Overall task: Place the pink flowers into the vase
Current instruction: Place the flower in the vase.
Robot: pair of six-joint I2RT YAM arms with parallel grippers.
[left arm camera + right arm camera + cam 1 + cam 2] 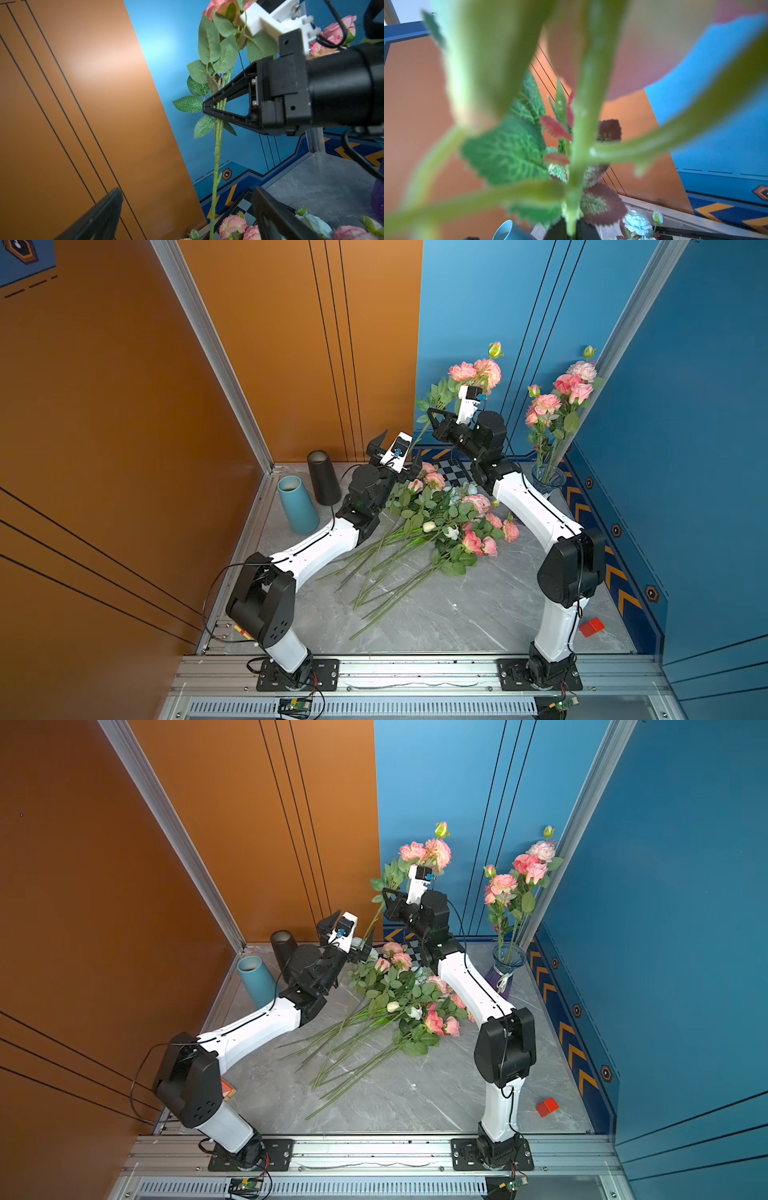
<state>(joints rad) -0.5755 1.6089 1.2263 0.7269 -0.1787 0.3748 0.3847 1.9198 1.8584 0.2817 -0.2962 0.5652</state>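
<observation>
My right gripper [430, 412] [384, 891] is raised at the back middle, shut on the green stem [217, 149] of a pink flower [476, 371] [426, 851] held nearly upright. Leaves and that stem [583, 124] fill the right wrist view. Lower down, my left gripper [401, 445] [353, 923] [187, 190] is open; the stem's lower part runs between its fingers, touching neither. The glass vase [548, 481] [508, 961] stands at the back right with several pink flowers [561, 393] in it. More pink flowers [478, 531] [440, 1023] lie piled on the table.
A teal cup [297, 506] [506, 230] and a black cylinder [323, 477] stand at the back left. White roses [430, 526] and pale blue blossoms [461, 489] [637, 224] lie mixed in the pile. A red block [591, 626] sits at the front right.
</observation>
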